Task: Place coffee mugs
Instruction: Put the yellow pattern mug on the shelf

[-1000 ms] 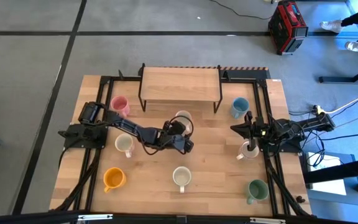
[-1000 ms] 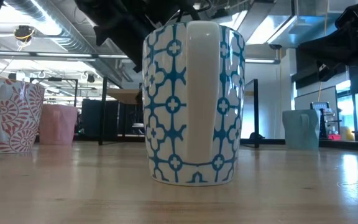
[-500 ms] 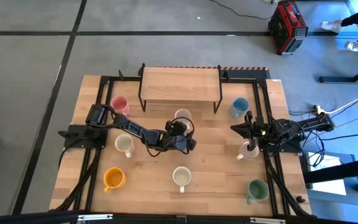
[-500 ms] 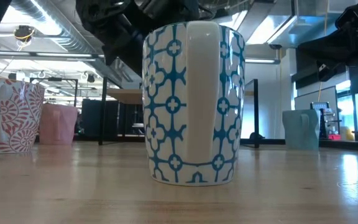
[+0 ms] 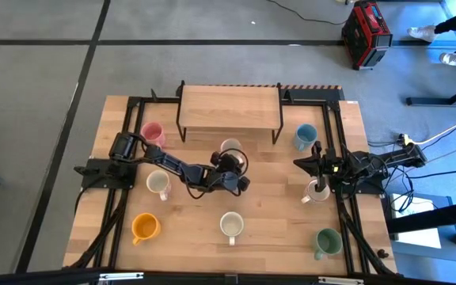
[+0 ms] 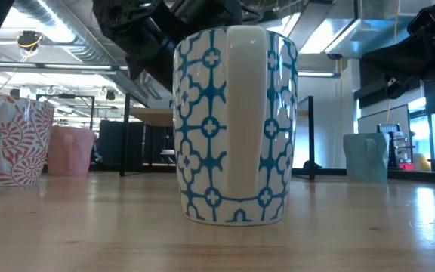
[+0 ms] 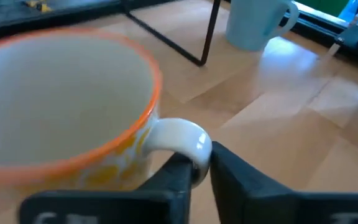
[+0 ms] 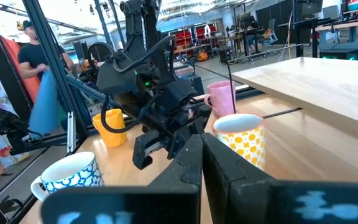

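A white coffee mug with an orange rim and yellow dots (image 5: 230,147) stands upright on the table's middle, in front of the wooden shelf. My left gripper (image 7: 201,171) reaches it from the near side and is shut on its handle; the right wrist view shows this gripper (image 8: 166,140) beside the mug (image 8: 241,143). My right gripper (image 5: 301,164) hangs shut with nothing in it at the table's right, next to a white mug (image 5: 317,192). Other mugs stand on their bases: pink (image 5: 152,132), light blue (image 5: 305,136), white (image 5: 158,184), orange (image 5: 144,227), blue-patterned (image 5: 230,226), green (image 5: 327,241). My left gripper pinches the mug's white handle (image 7: 182,138) between its two fingers (image 7: 178,177), one on each side of the loop. It comes from the table's near side, slanting down. The mug stands upright with its base on the table.
A wooden shelf on black legs (image 5: 229,107) stands at the table's far middle. In the low view the blue-patterned mug (image 6: 232,125) fills the front, with a red-patterned mug (image 6: 10,140) at its left. A person (image 8: 33,56) stands beyond the table.
My left gripper has edged toward the table's far edge, up to the yellow-dotted mug's handle. The mug has stayed where it was.
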